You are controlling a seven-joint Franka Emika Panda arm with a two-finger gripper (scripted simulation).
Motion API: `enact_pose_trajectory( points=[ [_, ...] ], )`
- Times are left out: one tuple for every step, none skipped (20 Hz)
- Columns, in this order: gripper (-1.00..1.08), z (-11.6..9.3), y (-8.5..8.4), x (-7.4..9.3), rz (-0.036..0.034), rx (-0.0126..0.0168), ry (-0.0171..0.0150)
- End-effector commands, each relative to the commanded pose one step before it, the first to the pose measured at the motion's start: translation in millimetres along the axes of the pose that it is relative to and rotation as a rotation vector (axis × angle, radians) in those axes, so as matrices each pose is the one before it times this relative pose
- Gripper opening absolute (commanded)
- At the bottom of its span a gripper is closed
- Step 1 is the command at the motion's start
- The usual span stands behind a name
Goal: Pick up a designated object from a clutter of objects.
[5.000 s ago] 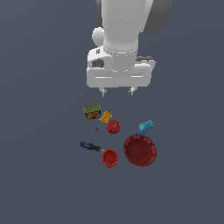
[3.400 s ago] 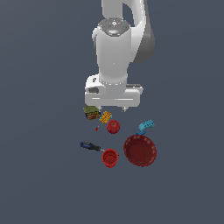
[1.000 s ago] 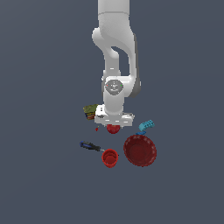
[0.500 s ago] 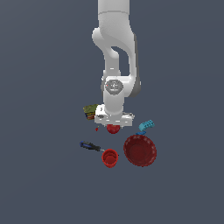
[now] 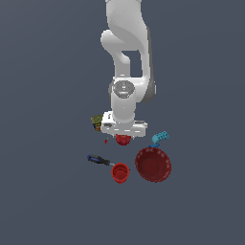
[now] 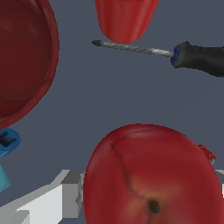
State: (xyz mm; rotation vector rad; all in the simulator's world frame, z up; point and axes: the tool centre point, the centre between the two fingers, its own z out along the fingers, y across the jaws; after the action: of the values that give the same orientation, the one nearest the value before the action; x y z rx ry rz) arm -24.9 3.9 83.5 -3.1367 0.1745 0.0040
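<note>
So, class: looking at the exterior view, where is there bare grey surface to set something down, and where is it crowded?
Crowded: the glossy red apple under the white gripper, the big red bowl, small red cup, blue toy piece and blue-handled screwdriver sit close together. Free: the grey floor all around the cluster, widest toward the exterior view's left and right.

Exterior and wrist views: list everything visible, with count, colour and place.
apple: 1, red, between the end effector's fingers
cup: 1, red, beside the bowl
bowl: 1, red, exterior view's right of the cup
screwdriver: 1, dark handle, exterior view's left of the cup
toy piece: 1, blue, behind the bowl
can: 1, green-red, partly hidden behind the arm
end effector: 1, white, around the apple
</note>
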Motion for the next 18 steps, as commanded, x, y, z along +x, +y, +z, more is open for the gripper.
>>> enact_pose_trajectory(
  points=[
    [-1.00,-17.05,1.08,7.34,0.00008,0.00035,0.00295],
    [-1.00,-7.31,0.52,3.03,0.00000,0.00000,0.00000],
    [-1.00,-7.79,0.55,3.24,0.00000,0.00000,0.00000],
    [-1.00,-8.26,0.58,3.44,0.00000,0.00000,0.00000],
    [-1.00,-8.69,0.61,3.63,0.00000,0.00000,0.00000],
    [-1.00,-9.05,0.64,3.80,0.00000,0.00000,0.00000],
    [-1.00,-9.22,0.65,3.88,0.00000,0.00000,0.00000],
    [-1.00,-9.23,0.65,3.90,0.00000,0.00000,0.00000],
    [-1.00,-9.24,0.65,3.92,0.00000,0.00000,0.00000],
    [-1.00,-9.25,0.65,3.94,0.00000,0.00000,0.00000],
    [-1.00,-9.26,0.65,3.96,0.00000,0.00000,0.00000],
    [-1.00,-9.27,0.65,3.99,0.00000,0.00000,0.00000],
    [-1.00,-9.27,0.64,4.01,0.00000,0.00000,0.00000],
    [-1.00,-9.28,0.64,4.04,0.00000,0.00000,0.00000],
    [-1.00,-9.28,0.64,4.06,0.00000,0.00000,0.00000],
    [-1.00,-9.27,0.64,4.08,0.00000,0.00000,0.00000],
    [-1.00,-9.26,0.64,4.11,0.00000,0.00000,0.00000],
    [-1.00,-9.25,0.64,4.13,0.00000,0.00000,0.00000]
  ],
)
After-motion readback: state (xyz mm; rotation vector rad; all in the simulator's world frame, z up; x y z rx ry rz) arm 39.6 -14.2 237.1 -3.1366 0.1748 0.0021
